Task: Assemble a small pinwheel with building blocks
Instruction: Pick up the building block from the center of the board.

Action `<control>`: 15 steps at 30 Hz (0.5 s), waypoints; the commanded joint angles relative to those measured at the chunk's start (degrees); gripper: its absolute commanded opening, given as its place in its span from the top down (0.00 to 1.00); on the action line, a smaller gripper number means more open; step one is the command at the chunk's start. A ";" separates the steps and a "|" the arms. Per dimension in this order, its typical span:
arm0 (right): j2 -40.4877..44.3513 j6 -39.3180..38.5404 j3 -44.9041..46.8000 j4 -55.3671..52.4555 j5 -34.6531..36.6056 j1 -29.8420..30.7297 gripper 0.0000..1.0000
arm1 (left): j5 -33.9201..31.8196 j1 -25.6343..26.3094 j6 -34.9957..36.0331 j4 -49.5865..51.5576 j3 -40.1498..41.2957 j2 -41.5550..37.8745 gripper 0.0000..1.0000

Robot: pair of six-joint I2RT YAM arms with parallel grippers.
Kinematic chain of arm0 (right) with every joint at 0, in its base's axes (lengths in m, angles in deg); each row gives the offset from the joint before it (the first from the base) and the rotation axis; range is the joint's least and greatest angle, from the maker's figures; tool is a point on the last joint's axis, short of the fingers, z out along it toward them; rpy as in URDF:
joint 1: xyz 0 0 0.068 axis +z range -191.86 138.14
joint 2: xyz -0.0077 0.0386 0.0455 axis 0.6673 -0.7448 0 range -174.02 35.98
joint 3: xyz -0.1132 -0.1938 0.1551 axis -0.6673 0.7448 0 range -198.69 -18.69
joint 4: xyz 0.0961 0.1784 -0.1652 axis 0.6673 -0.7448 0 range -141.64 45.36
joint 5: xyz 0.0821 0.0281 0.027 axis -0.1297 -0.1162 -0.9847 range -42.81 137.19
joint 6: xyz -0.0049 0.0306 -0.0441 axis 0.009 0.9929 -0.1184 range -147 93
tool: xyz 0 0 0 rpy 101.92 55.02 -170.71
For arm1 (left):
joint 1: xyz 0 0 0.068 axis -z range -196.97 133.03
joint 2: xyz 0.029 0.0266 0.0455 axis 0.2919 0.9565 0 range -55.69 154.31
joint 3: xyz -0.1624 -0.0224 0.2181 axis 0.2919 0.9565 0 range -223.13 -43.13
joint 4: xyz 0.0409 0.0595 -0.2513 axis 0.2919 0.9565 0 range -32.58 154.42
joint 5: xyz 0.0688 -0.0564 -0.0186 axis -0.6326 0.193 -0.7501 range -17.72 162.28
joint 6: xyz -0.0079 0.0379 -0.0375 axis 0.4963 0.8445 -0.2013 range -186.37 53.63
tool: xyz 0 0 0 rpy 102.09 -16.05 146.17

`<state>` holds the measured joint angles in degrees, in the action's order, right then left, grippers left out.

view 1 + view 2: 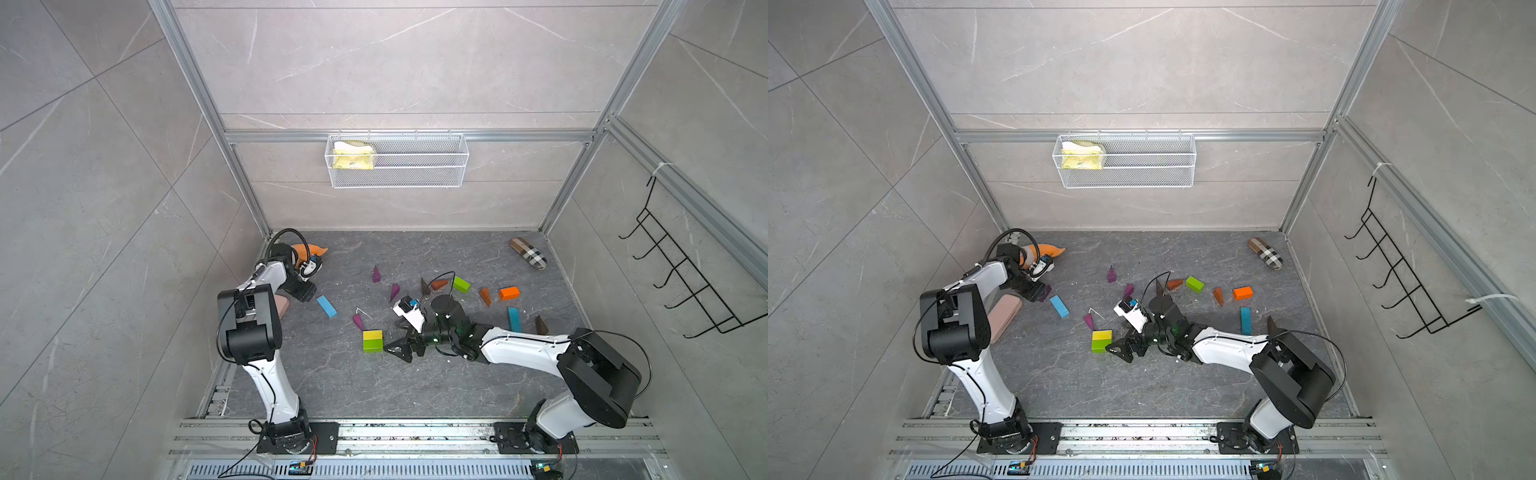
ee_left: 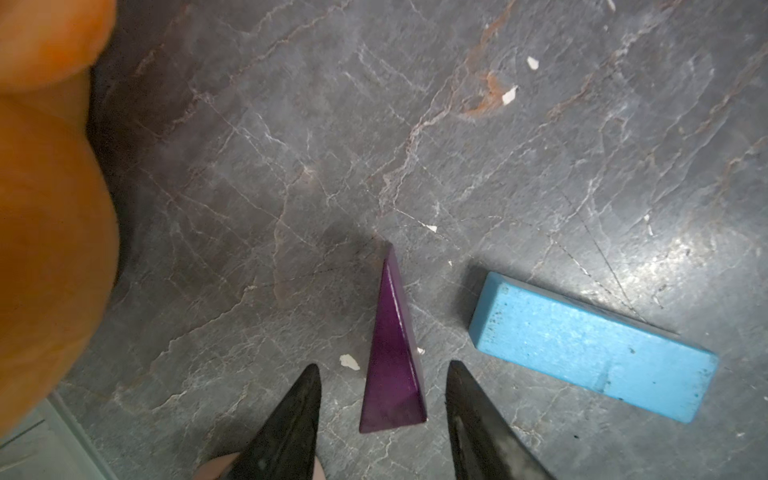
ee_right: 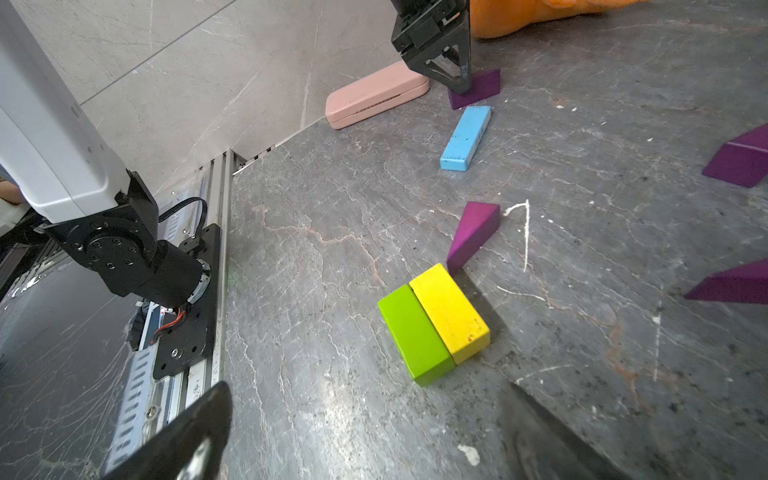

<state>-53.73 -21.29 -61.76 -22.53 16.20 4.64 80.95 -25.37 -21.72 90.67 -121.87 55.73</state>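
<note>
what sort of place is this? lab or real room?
Likely a lab test cell, not a real room: aluminium frame around stone-look panels, left arm and right arm bolted to a base rail, wire basket and hook rack on the walls.

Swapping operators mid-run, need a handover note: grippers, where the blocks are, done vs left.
Left gripper: open, straddling a purple wedge, not clamped.
Right gripper: open, empty, near the yellow brick and green brick.
Done: those two bricks sit flush side by side.
To do: other purple wedges, brown wedges, blue bars, orange brick lie scattered; no pinwheel yet.
</note>
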 commanded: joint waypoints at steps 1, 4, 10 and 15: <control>-0.98 -1.15 -1.50 -1.05 -0.95 0.35 0.00 | 0.32 -0.28 2.33 2.09 -1.37 1.06 0.50; -1.06 -1.26 -1.58 -1.10 -1.01 0.30 0.00 | 0.15 -0.23 2.98 2.43 -1.33 1.50 0.50; -1.34 -1.53 -1.68 -1.37 -1.01 0.33 0.00 | -0.31 -0.21 3.30 2.67 -1.78 2.49 0.52; -1.34 -1.65 -1.83 -1.48 -1.05 0.34 0.00 | -0.83 -0.25 3.44 2.71 -1.65 2.49 0.55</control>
<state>-54.47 -21.97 -62.20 -23.38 16.03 4.64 80.18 -25.37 -19.58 91.98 -121.89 58.18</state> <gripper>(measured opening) 0.993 0.456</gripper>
